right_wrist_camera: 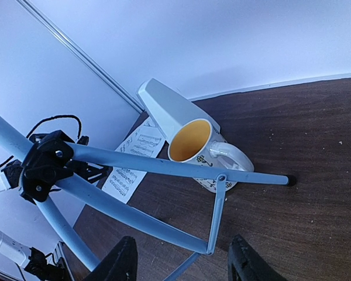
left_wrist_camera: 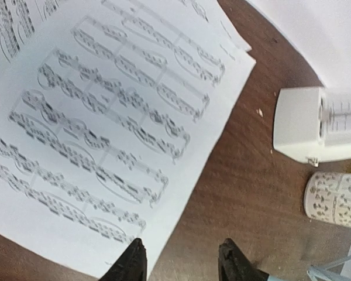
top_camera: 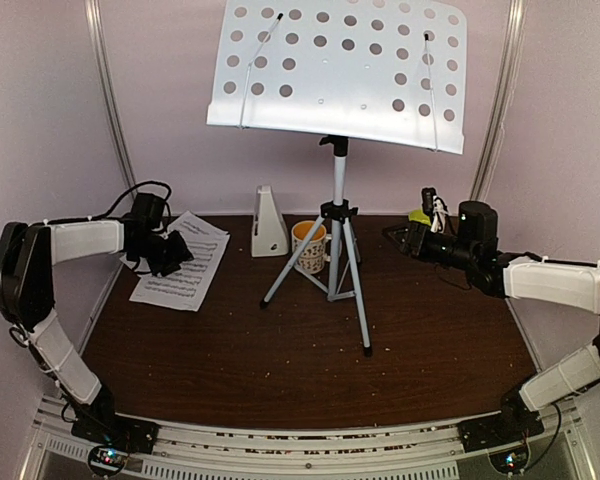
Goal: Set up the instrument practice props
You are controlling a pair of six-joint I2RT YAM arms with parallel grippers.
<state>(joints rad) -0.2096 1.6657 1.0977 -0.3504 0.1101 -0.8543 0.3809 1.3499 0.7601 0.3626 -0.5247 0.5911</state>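
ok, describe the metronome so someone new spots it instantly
Find the tall music stand at the back middle of the table. Just left of its pole, beside the patterned mug, stands the metronome. It is the only plain white pyramid there.

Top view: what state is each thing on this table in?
Music stand: upright, tripod spread, shelf bare.
Music sheets: lying flat on table.
Metronome: upright.
Mug: upright, empty.
Left gripper: open, at sheets' edge.
Right gripper: open, holding nothing.
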